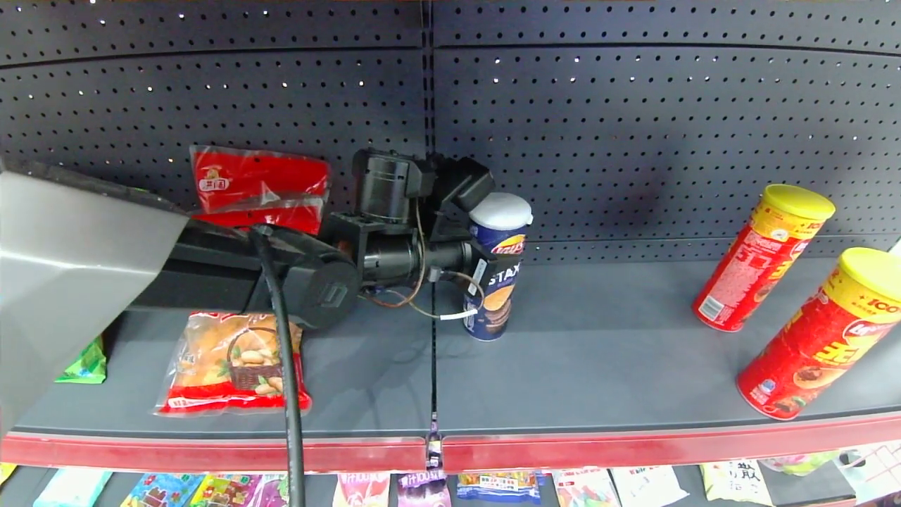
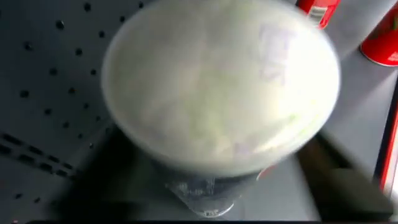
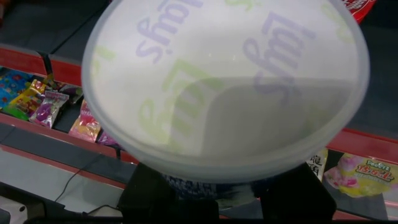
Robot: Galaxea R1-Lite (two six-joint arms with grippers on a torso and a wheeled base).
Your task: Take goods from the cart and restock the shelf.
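Along the grey shelf, head view: dark matte deck, a red strip on the front lip, black pegboard as the back wall. A seam runs through wall and deck from 12 to 6 o'clock near centre.

Blue can: stands on the shelf just beside the seam, mid-deck. White lid; dark blue label with white lettering and a small yellow-and-red badge.

Left gripper: comes in from 9 o'clock, jaws closing at the blue can's upper half. Left wrist view is blurred, with the lid close under the camera and dark shapes on either side.

At 3 o'clock of the blue can, well apart: far red can and near red can. Both have yellow lids and red labels with pale print.

At 10 o'clock: red bag leaning on the pegboard. At 8 o'clock: snack bag lying flat, with a basket pictured on it. Green packet at the 9 o'clock edge, partly hidden.

At 6 o'clock, under the strip: bright packets in a row.

Right wrist view: second can, clear lid with pale lettering, dark body. Right gripper jaws pinch it below the lid, holding it in the air in front of red-edged shelf fronts.
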